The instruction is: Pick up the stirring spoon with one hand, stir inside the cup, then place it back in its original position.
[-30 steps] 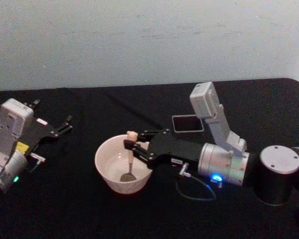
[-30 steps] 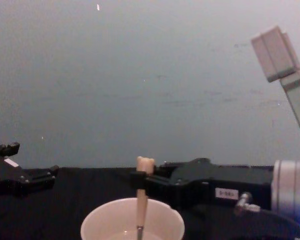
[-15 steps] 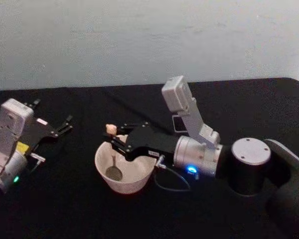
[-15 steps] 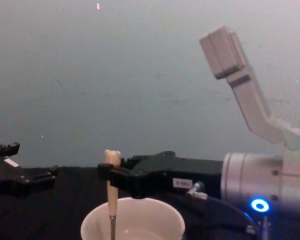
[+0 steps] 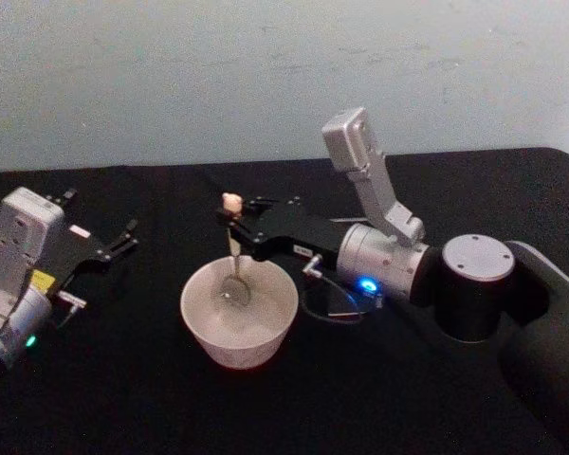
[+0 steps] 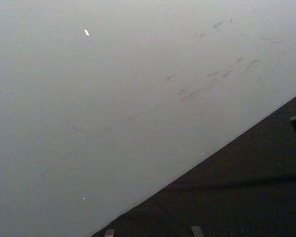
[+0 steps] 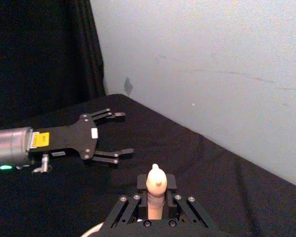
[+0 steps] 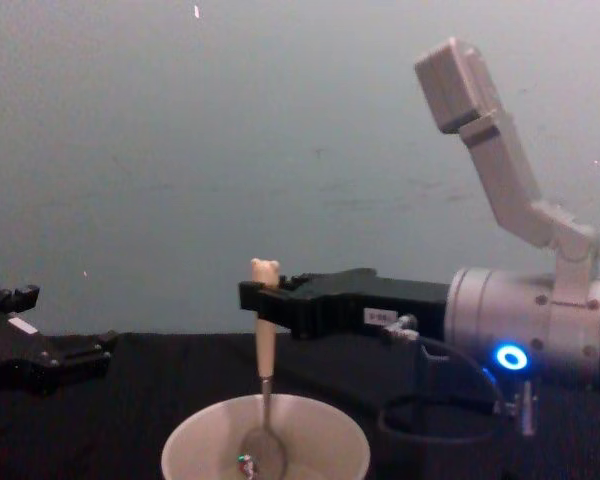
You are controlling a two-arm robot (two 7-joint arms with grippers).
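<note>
Cup [image 5: 209,336]: nearest, upright, mouth up.
Stirring spoon [image 8: 266,365]: bowl sat down inside the cup, toward its far wall; contact with the bottom not clear. Long axis near vertical, bear head up, bowl down.
Right gripper [image 5: 239,220]: just above the cup's far rim, reached in from the cup's right, jaws clamped on the cream handle under the head. Likely a high grip so the jaws cleared the rim while stirring.
Left gripper [image 5: 123,237]: well left of the cup, fingers spread, empty, parked.
</note>
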